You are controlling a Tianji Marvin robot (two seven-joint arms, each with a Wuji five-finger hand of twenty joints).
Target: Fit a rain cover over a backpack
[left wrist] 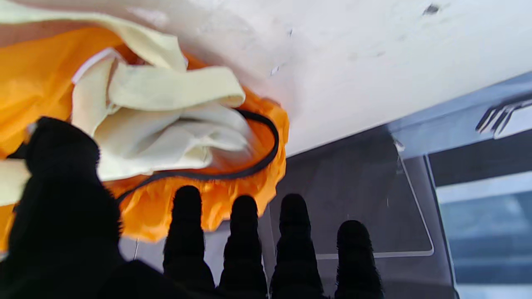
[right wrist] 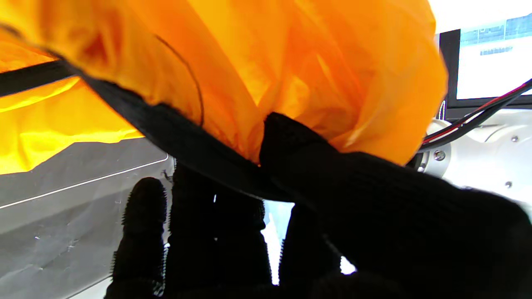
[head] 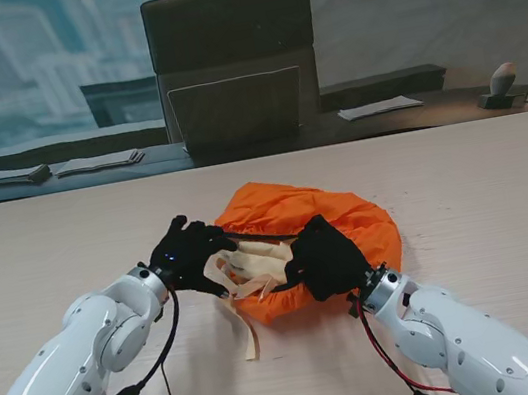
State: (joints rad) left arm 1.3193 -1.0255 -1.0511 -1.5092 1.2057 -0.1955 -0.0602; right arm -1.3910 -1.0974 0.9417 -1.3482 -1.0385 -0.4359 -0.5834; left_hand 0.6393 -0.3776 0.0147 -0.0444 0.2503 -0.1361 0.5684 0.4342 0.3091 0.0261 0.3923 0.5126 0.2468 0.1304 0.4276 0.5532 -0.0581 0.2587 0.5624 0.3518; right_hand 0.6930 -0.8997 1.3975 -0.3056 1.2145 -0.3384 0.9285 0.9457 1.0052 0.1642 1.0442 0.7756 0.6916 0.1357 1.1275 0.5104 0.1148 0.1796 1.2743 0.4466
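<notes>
The rain cover (head: 332, 208) is bright orange, edged with a black elastic band (left wrist: 257, 162). Inside its opening the backpack (head: 255, 265) shows pale cream, its straps (left wrist: 174, 85) the same cream. Both hands wear black knitted gloves: left hand (head: 187, 254), right hand (head: 327, 258), fingers (left wrist: 243, 232) black throughout. The arms (head: 78, 355) are glossy white, trailing red and black cables (head: 382, 355). The worktop (head: 486, 191) is light beige wood grain. The chair (head: 234, 60) at upper centre is dark grey-brown.

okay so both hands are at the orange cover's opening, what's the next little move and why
Probably the right hand, pinching the black elastic hem, should draw it toward me over the cream straps still showing in the rain cover; the left hand is at the opposite edge.
</notes>
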